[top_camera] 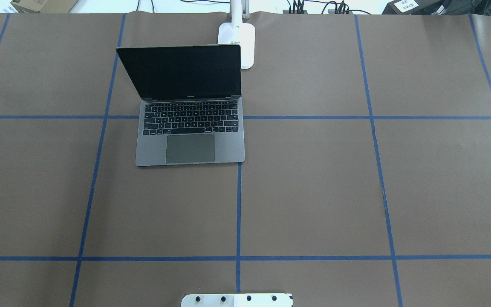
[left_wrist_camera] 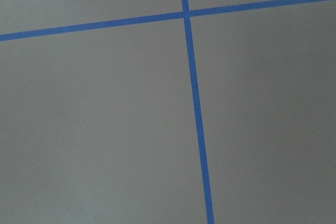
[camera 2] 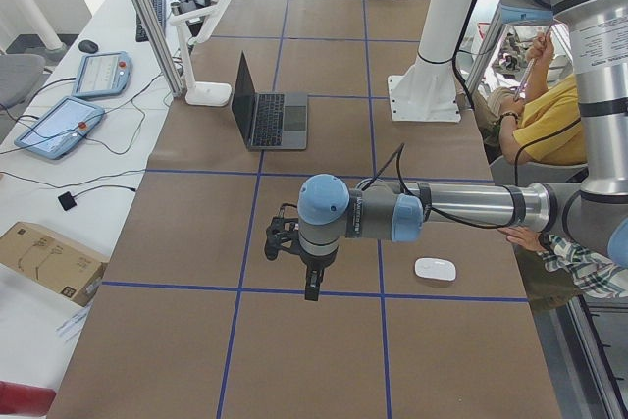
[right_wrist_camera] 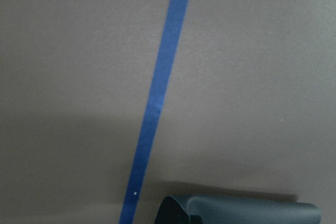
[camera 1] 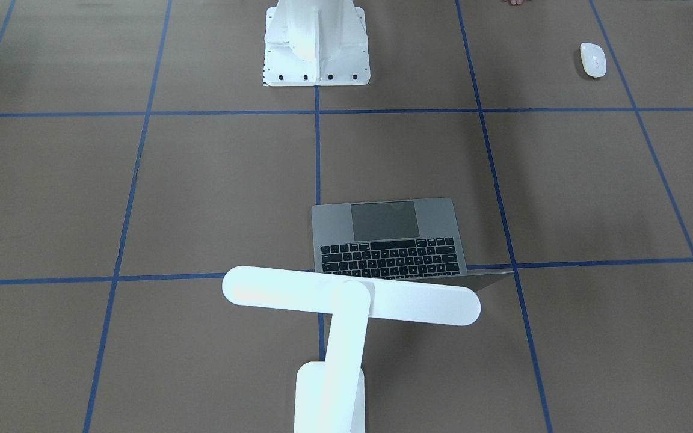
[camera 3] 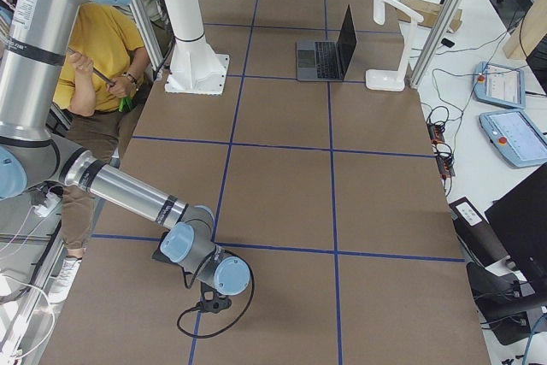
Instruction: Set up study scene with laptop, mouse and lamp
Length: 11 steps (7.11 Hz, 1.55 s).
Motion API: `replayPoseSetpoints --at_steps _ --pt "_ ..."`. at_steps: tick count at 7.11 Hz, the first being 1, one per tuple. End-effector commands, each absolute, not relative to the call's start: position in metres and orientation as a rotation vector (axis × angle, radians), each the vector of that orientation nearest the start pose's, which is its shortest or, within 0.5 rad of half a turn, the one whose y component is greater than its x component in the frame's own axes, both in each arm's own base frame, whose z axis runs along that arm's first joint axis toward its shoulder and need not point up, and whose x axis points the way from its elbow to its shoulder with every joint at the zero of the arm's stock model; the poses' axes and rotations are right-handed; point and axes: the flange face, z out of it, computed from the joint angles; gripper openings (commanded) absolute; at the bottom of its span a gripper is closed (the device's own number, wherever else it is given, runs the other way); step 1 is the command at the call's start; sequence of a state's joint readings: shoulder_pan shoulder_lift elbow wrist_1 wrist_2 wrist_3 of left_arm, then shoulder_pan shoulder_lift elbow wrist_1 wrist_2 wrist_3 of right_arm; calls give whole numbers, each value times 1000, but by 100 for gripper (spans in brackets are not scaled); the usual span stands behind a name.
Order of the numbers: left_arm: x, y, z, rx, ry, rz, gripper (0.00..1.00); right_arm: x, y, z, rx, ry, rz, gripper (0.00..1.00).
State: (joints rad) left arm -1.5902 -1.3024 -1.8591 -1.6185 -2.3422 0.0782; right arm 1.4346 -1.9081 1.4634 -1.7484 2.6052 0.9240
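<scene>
At the far left of the table (top_camera: 313,192), the left gripper (camera 2: 312,288) is held pointing down over the brown surface, by a crossing of blue tape lines (left_wrist_camera: 186,14). It is seen only from the side, so whether its fingers are spread or pressed together cannot be told. Nothing is seen in it. The mouse (camera 2: 435,269) is found on the left too, nearer the robot than that gripper and apart from it, lying flat on the table.

Left of the middle, the laptop (top_camera: 190,147) is set open on the table, its keyboard towards the robot and its dark screen raised at the far side. Just beyond the laptop's right rear corner the lamp (camera 1: 352,294) is stood, its base on the far edge of the table and its bar head carried crosswise above the screen's back. The white pedestal (camera 1: 316,54) is bolted at the near middle, well apart from the laptop.

At the far right, the right gripper (camera 3: 214,303) is held low over the table, beside a tape line. It is shut, and a flat dark pad is held in it.
</scene>
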Motion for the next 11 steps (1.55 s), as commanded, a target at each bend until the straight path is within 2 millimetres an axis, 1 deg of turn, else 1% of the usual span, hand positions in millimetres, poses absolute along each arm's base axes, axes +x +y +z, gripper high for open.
replayPoseSetpoints --at_steps 1,2,3,4,6,7,8,9,10,11 --pt "-73 -382 629 103 767 78 100 3 -311 780 -1001 -706 1025 0" --pt "-73 -381 630 102 767 78 100 -4 -346 749 -986 -754 1044 0" --pt "-73 -381 630 102 767 78 100 -9 -386 715 -908 -809 985 0" --pt "-73 -381 630 102 767 78 100 -12 -405 679 -865 -845 965 0" --pt "-73 -382 630 102 767 78 100 -20 -451 623 -828 -869 1000 0" --pt "-73 -383 629 103 767 78 100 -24 -475 590 -812 -882 1026 0" --pt "-73 -385 627 107 765 80 100 -38 -495 547 -807 -890 1045 0" --pt "-73 -387 626 111 765 81 100 -67 -509 504 -811 -876 1048 0" --pt "-73 -387 626 111 765 81 100 -95 -530 465 -802 -868 1043 0" --pt "-73 -388 625 113 764 81 100 -126 -541 434 -795 -848 1036 0"
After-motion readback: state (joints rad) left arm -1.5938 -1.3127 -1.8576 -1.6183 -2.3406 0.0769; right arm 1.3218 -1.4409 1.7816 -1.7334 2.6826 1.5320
